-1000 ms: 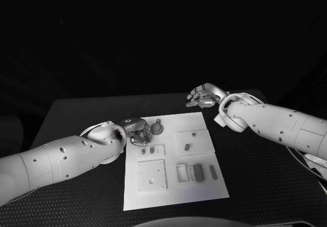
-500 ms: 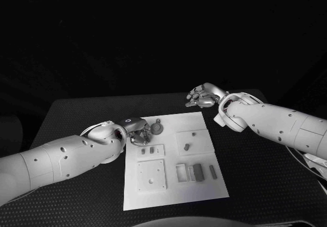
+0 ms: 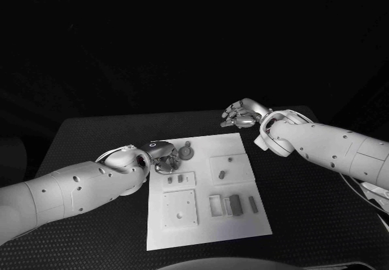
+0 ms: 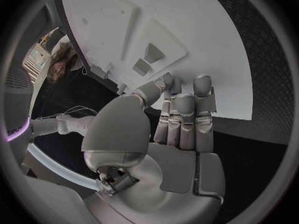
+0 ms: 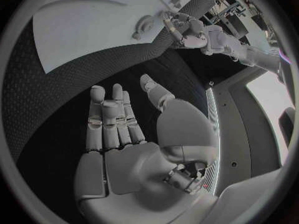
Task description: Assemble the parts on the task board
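Observation:
The white task board [image 3: 207, 230] lies mid-table. At its far left corner sits a round part [image 3: 187, 152]. My left hand [image 3: 164, 158] hovers at the board's left edge just beside that part, not touching it. Its fingers [image 4: 185, 117] curl in over the board edge [image 4: 206, 45] with the thumb close alongside and nothing between them. My right hand [image 3: 240, 114] hangs over the black table beyond the board's far right corner. Its fingers [image 5: 109, 119] are spread and hold nothing.
On the board are a small plate with two pieces [image 3: 180, 180], a holed plate [image 3: 180, 208], another plate with pieces [image 3: 230, 167], a frame [image 3: 216, 205], a block [image 3: 235, 204] and a bar [image 3: 253, 204]. Black table surrounds the board.
My left hand has crept slightly toward the board and the round part. The right hand and the parts have stayed put.

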Robot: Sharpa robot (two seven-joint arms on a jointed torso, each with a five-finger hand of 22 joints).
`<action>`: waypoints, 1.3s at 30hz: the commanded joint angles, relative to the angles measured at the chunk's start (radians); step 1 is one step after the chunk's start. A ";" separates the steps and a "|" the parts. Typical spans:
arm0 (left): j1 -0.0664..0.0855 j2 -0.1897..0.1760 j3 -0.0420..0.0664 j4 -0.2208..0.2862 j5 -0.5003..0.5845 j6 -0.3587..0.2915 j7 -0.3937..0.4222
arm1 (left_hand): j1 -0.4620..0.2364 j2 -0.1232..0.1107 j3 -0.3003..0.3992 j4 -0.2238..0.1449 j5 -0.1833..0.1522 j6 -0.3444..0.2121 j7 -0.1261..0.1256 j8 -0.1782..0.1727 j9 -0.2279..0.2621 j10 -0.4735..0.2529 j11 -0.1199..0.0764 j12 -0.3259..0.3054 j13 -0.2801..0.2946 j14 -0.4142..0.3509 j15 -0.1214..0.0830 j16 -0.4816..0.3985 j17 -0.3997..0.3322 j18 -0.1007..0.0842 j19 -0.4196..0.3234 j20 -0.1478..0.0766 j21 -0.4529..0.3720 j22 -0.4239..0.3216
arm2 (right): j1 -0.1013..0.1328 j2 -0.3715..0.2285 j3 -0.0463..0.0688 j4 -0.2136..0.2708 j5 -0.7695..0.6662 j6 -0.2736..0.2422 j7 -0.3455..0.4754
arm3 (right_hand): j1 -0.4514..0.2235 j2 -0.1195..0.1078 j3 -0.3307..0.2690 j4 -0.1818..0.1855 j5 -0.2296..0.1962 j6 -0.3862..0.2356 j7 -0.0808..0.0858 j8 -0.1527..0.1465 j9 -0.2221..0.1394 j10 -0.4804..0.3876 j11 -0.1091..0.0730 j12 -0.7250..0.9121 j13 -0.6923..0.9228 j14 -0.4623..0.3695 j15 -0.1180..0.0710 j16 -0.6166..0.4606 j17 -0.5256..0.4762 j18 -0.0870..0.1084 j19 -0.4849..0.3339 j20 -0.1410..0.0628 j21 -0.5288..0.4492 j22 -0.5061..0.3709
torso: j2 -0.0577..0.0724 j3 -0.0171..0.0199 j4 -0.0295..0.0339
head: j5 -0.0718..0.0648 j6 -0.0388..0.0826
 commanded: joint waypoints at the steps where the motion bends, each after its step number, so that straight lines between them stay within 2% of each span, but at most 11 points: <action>1: -0.013 0.001 -0.010 -0.004 0.019 0.014 0.011 | -0.013 -0.007 0.001 -0.002 0.003 0.003 0.002 0.006 0.001 0.002 0.001 -0.006 -0.002 -0.001 0.000 0.002 -0.002 0.085 0.000 -0.004 0.004 0.023 | 0.000 -0.001 0.000 0.002 -0.001 0.011 0.009 | -0.008 -0.001 0.000 -0.001 0.000 0.000 0.006 -0.001 -0.001 0.007 0.002 -0.005 -0.001 -0.006 0.000 0.005 -0.001 0.013 0.010 0.000 -0.005 0.020 | 0.000 0.0001 0.0009 | -0.001 -0.001; 8: -0.013 0.006 -0.011 -0.006 0.046 -0.003 0.019 | -0.019 -0.013 -0.004 0.000 -0.001 -0.023 0.014 -0.007 -0.005 -0.022 0.009 -0.016 -0.008 -0.005 0.008 0.003 -0.004 0.085 -0.004 -0.002 0.004 0.023 | 0.000 -0.001 0.000 0.002 -0.001 0.013 0.007 | -0.007 -0.002 0.000 -0.001 0.000 0.000 0.006 -0.001 -0.001 0.008 0.002 -0.005 -0.001 -0.006 0.000 0.005 -0.001 0.013 0.009 0.000 -0.005 0.020 | 0.000 -0.0007 0.0007 | -0.002 0.000; 15: -0.013 0.003 -0.012 -0.005 0.060 -0.004 0.012 | -0.017 -0.031 -0.010 -0.002 -0.003 -0.085 0.037 -0.036 -0.019 -0.061 0.022 -0.016 -0.016 -0.024 0.020 0.001 -0.007 0.089 -0.019 0.010 0.000 0.023 | 0.000 -0.001 0.000 0.001 -0.001 0.015 0.007 | -0.008 -0.003 0.000 -0.001 0.000 -0.001 0.006 -0.001 -0.001 0.008 0.002 -0.006 -0.002 -0.006 0.001 0.005 -0.002 0.013 0.009 0.000 -0.005 0.020 | 0.000 -0.0003 0.0007 | -0.003 0.000; 26: -0.013 -0.002 -0.013 -0.013 0.060 0.002 -0.006 | -0.009 -0.043 -0.014 -0.002 -0.003 -0.126 0.043 -0.049 -0.027 -0.082 0.029 -0.013 -0.019 -0.035 0.027 0.005 -0.008 0.094 -0.026 0.018 -0.001 0.022 | 0.000 -0.002 0.000 0.000 -0.001 0.016 0.005 | -0.008 -0.005 0.000 -0.001 0.000 -0.003 0.006 -0.002 -0.002 0.007 0.003 -0.009 -0.003 -0.007 0.001 0.005 -0.002 0.013 0.009 0.000 -0.006 0.020 | 0.000 0.0005 0.0003 | -0.004 0.002; 38: -0.013 -0.017 -0.012 -0.021 0.060 -0.014 -0.009 | 0.000 -0.047 -0.013 -0.004 -0.003 -0.145 0.045 -0.054 -0.031 -0.086 0.030 -0.012 -0.019 -0.037 0.028 0.008 -0.008 0.097 -0.027 0.020 -0.001 0.022 | 0.000 -0.010 0.000 0.002 -0.011 0.024 0.002 | 0.000 -0.009 0.002 -0.004 0.000 -0.004 0.007 -0.002 -0.002 0.003 0.005 -0.019 -0.006 -0.008 0.003 0.006 -0.003 0.013 0.008 0.000 -0.006 0.020 | 0.000 -0.0008 0.0006 | -0.005 0.005; 39: -0.013 -0.019 -0.012 -0.022 0.061 -0.015 -0.009 | 0.000 -0.048 -0.013 -0.004 -0.003 -0.145 0.045 -0.054 -0.031 -0.086 0.030 -0.012 -0.019 -0.038 0.028 0.008 -0.008 0.097 -0.027 0.020 -0.001 0.022 | 0.000 -0.010 0.000 0.003 -0.014 0.025 0.002 | 0.002 -0.010 0.002 -0.005 0.000 -0.004 0.007 -0.002 -0.002 0.003 0.005 -0.020 -0.007 -0.008 0.003 0.006 -0.003 0.013 0.008 0.000 -0.006 0.020 | 0.001 -0.0009 0.0007 | -0.006 0.009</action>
